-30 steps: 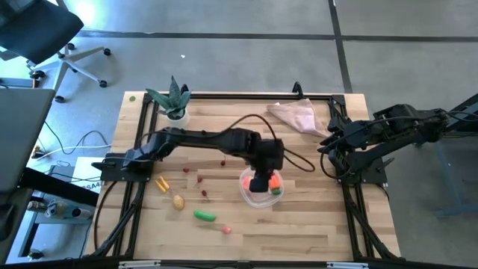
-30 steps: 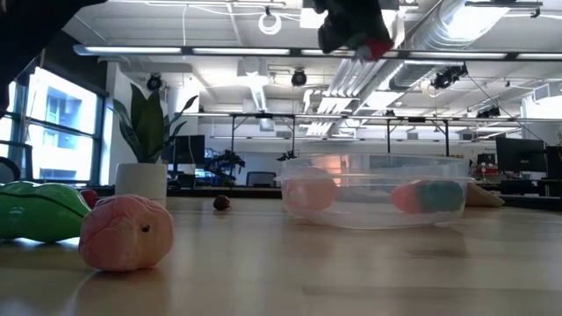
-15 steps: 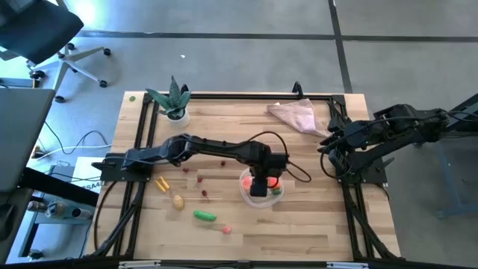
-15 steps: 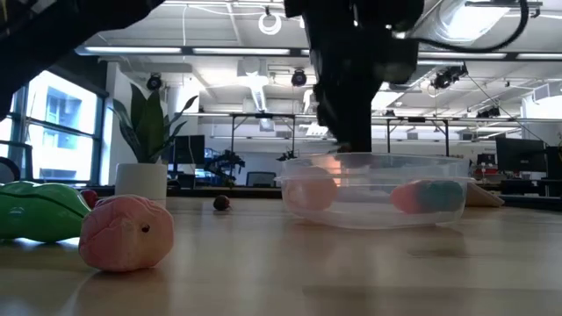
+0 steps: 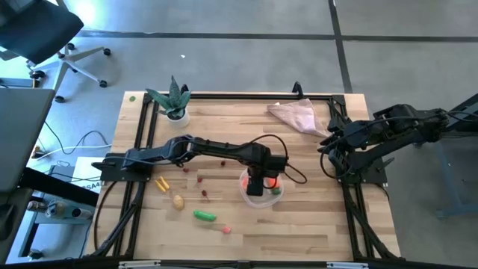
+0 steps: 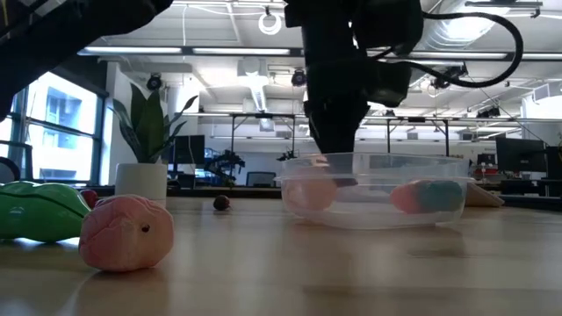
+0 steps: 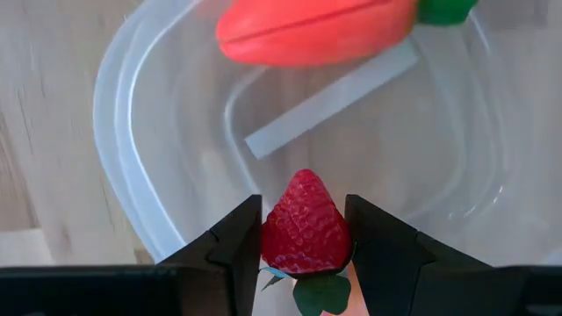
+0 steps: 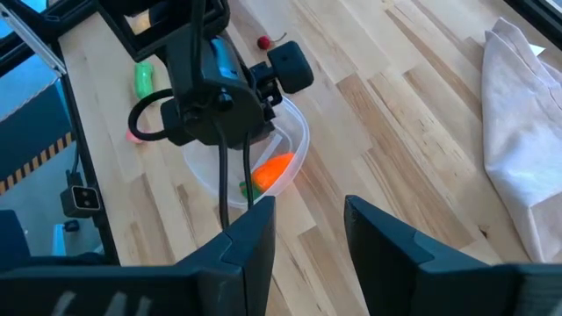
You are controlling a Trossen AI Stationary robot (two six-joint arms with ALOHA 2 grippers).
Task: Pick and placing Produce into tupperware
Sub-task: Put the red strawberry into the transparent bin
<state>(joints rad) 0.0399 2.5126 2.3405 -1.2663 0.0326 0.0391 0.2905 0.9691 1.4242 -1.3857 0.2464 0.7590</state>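
Observation:
The clear round tupperware point(image 5: 261, 190) stands on the table near its middle. An orange carrot with a green top point(image 7: 316, 31) lies inside it, and a pinkish round piece point(image 6: 307, 189) shows through its wall. My left gripper point(image 7: 305, 233) points straight down into the tub, shut on a red strawberry point(image 7: 305, 230). More produce lies to the tub's left: a yellow piece point(image 5: 162, 184), a beige potato point(image 5: 178, 201), a green pod point(image 5: 205, 216) and a pink piece point(image 5: 227, 230). My right gripper point(image 8: 309, 228) waits open at the table's right edge, well above the table. My left gripper pinches the strawberry's two sides point(image 7: 274, 235) between its two fingers. The fingers come from above and point down. The strawberry's pointed end faces down into the tub and its green leaf point(image 7: 320, 294) sits up between the fingers. Whether it touches the tub's floor I cannot tell.
A green plant in a white pot point(image 5: 175, 101) stands at the far left. A pinkish-beige cloth point(image 5: 295, 114) lies at the far right. Tiny dark-red bits point(image 5: 203, 194) are scattered left of the tub. A black frame point(image 5: 146, 127) runs along the table's edges.
My left gripper has come down from above the tub until its fingers reach inside the rim, tipping to point straight down. It has stayed shut on the strawberry throughout.

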